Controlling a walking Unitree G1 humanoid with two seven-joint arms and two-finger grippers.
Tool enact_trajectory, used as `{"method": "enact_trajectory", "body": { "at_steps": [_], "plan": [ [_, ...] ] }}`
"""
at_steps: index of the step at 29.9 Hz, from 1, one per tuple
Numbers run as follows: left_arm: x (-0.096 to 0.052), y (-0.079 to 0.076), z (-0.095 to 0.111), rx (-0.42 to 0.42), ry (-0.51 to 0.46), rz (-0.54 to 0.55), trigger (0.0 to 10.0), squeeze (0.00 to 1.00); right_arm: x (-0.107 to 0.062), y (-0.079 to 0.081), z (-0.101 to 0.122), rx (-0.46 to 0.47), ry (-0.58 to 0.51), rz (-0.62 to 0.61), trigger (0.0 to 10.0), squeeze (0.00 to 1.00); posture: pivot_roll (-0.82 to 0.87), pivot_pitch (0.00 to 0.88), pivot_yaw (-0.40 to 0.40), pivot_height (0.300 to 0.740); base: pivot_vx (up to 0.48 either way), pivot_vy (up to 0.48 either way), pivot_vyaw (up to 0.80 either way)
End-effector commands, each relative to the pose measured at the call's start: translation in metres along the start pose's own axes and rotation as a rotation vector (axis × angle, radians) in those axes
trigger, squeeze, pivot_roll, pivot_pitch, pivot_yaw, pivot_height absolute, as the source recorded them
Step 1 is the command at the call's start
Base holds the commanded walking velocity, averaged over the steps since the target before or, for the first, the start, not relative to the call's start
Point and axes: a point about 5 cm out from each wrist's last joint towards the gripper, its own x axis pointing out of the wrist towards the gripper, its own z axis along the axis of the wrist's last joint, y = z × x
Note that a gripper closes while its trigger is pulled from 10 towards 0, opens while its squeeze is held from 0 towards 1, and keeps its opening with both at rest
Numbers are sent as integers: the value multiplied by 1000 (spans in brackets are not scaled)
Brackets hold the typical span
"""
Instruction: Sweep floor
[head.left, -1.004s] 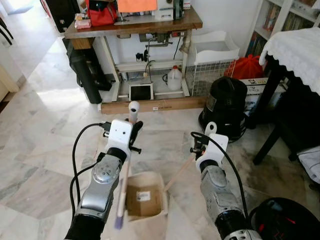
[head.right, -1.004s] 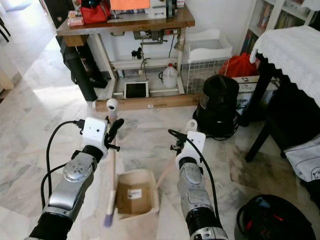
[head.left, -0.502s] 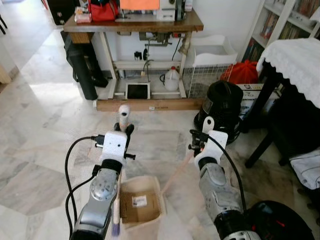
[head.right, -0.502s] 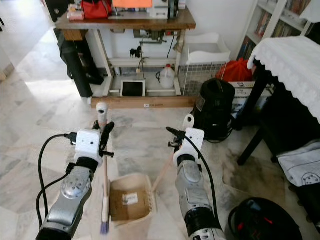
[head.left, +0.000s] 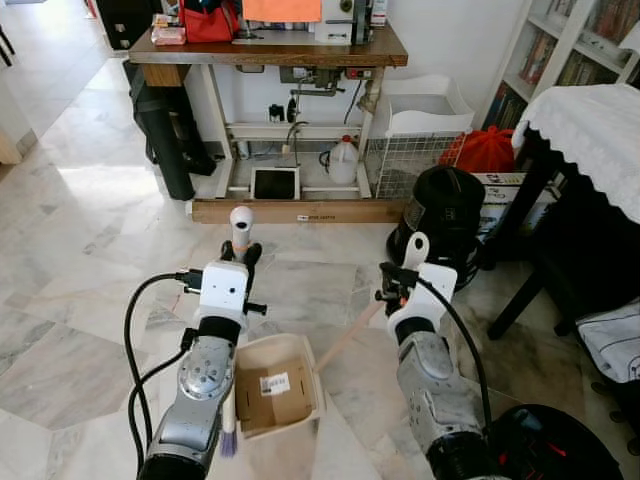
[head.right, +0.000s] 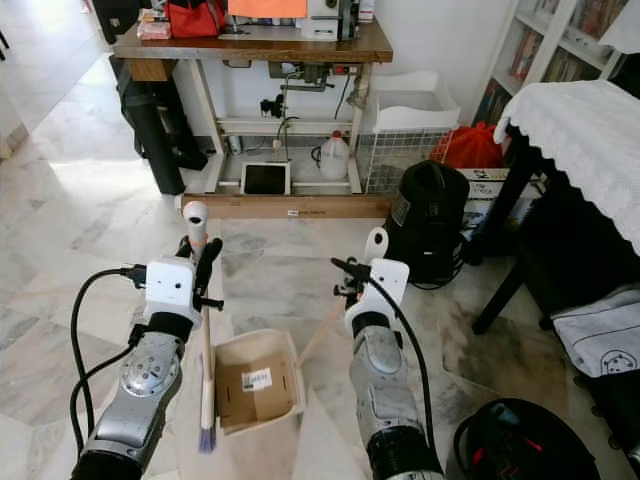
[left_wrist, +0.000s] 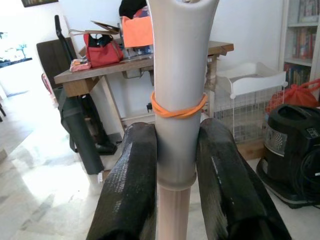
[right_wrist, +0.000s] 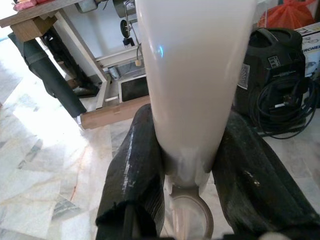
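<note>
The left claw (left_wrist: 176, 165) is squeezed tight on the broom (head.left: 240, 222) handle, just under an orange rubber band (left_wrist: 179, 109). The broom hangs straight down from it, with purple bristles by the floor (head.left: 80, 260). The right claw (right_wrist: 185, 165) is squeezed tight on the dustpan's (head.left: 272, 385) long handle. The dustpan sits on the floor between the two claws, just beside the broom. A black vacuum (head.left: 448, 215) stands past the right claw

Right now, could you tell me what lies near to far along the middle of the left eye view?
Dustpan → long cardboard box → sewing machine's foot pedal → worktable
</note>
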Motion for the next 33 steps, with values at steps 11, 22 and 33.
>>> {"method": "enact_trajectory", "body": {
  "at_steps": [11, 22, 33],
  "plan": [
    [2, -7, 8, -19, -63, -29, 10000, 0, 2, 7, 18, 7, -87, 42, 10000, 0, 106, 0, -28, 740, 0, 0, 618],
    [0, -8, 6, -23, -52, -27, 10000, 0, 2, 10, 18, -3, -84, 60, 10000, 0, 109, 0, -37, 740, 0, 0, 406],
    [1, -6, 6, -18, -52, -11, 10000, 0, 3, 10, 17, -2, -79, 56, 10000, 0, 118, 0, -38, 740, 0, 0, 800]
  ]
}}
